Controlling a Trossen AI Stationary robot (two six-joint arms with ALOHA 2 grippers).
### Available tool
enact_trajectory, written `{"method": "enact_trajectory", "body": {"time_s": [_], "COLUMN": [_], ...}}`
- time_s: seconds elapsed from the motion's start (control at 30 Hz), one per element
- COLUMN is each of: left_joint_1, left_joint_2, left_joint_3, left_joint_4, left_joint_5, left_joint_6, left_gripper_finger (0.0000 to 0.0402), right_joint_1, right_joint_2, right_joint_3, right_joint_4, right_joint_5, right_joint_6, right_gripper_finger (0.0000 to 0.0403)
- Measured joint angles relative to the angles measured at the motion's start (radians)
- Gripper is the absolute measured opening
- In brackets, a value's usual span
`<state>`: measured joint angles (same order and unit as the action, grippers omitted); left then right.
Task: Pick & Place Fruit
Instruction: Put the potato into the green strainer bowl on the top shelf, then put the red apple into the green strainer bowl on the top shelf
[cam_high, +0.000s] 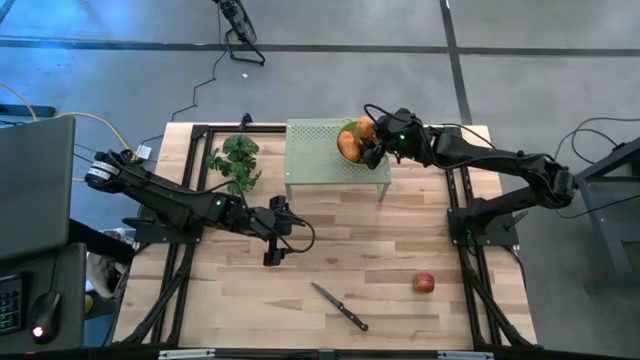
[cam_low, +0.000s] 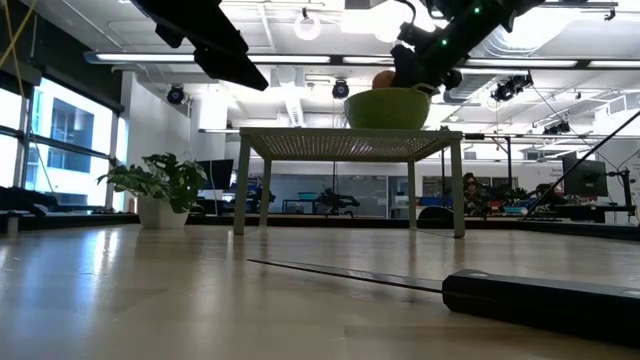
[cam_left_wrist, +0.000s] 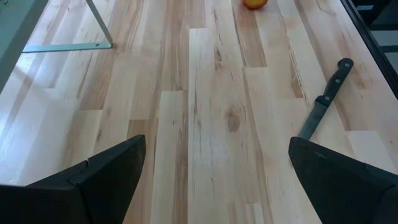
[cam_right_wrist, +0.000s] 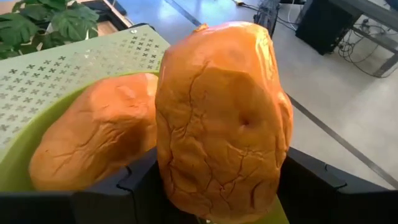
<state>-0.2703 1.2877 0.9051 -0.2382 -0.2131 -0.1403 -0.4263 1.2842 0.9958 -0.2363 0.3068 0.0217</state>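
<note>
Your right tool (cam_high: 374, 150) grips an orange oblong fruit (cam_right_wrist: 221, 118) standing upright over the green bowl (cam_low: 388, 107). A second orange piece (cam_right_wrist: 93, 140) lies flat inside it. Your left tool (cam_high: 272, 252) gapes wide, empty, above the bench (cam_high: 380, 260)

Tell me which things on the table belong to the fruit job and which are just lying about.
Job:
- orange fruit between the right gripper's fingers
- second orange fruit in the green bowl
- red apple

Lying about:
- knife
- leafy bunch
- green stand
- left gripper, waiting
</note>
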Motion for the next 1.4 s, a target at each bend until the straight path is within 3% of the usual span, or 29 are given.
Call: {"method": "enact_trajectory", "body": {"time_s": [0.27,0.7,0.87,1.13,1.4], "left_joint_1": [0.000,0.000,0.000,0.000,0.001], "left_joint_2": [0.000,0.000,0.000,0.000,0.000], "left_joint_3": [0.000,0.000,0.000,0.000,0.000], "left_joint_4": [0.000,-0.001,-0.007,-0.029,-0.028], "left_joint_5": [0.000,0.000,0.000,-0.004,-0.006], "left_joint_6": [0.000,0.000,0.000,0.000,0.000], "left_gripper_finger": [0.0388,0.0388,0.0388,0.0388,0.0388], "right_joint_1": [0.000,0.001,0.007,0.099,0.226], "right_joint_2": [0.000,0.000,-0.024,-0.100,-0.155], "right_joint_3": [0.000,0.000,0.000,0.000,0.000], "right_joint_4": [0.000,0.000,-0.002,-0.003,-0.098], "right_joint_5": [0.009,0.007,0.007,0.005,0.004], "right_joint_6": [0.000,0.010,0.011,0.015,0.153], "right_gripper_finger": [0.0250,0.0317,0.0326,0.0316,0.0309]}}
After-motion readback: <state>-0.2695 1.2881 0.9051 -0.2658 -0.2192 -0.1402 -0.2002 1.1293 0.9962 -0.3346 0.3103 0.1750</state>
